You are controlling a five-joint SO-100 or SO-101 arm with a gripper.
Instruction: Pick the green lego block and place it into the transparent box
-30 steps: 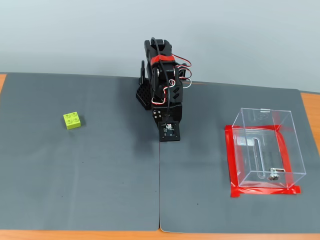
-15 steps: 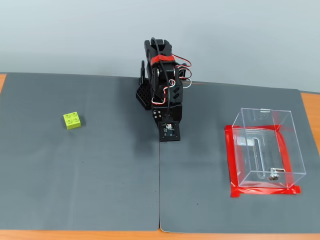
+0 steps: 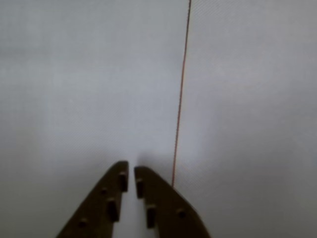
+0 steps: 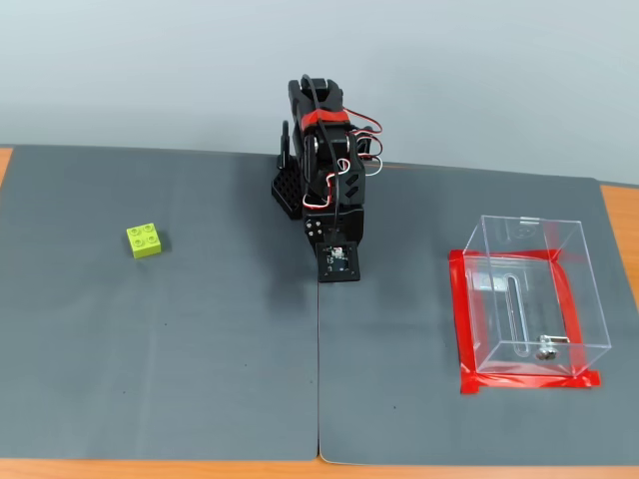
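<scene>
Green lego block [image 4: 147, 240] at left of the fixed view on the bench [image 4: 200, 379], well apart from the folded central hand [image 3: 130, 178], fingers nearly together, empty, transparent box [image 4: 529, 297] at right

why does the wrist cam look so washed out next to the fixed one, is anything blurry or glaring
Wrist view: overexposed, the grey mat bleached almost white, soft focus, only the dark two-finger hand and a thin orange seam line stand out. Fixed view: even light, sharp, faint shadows; the small lime-green studded lego block is crisp, and the clear plastic box shows mild reflections on its walls.
</scene>
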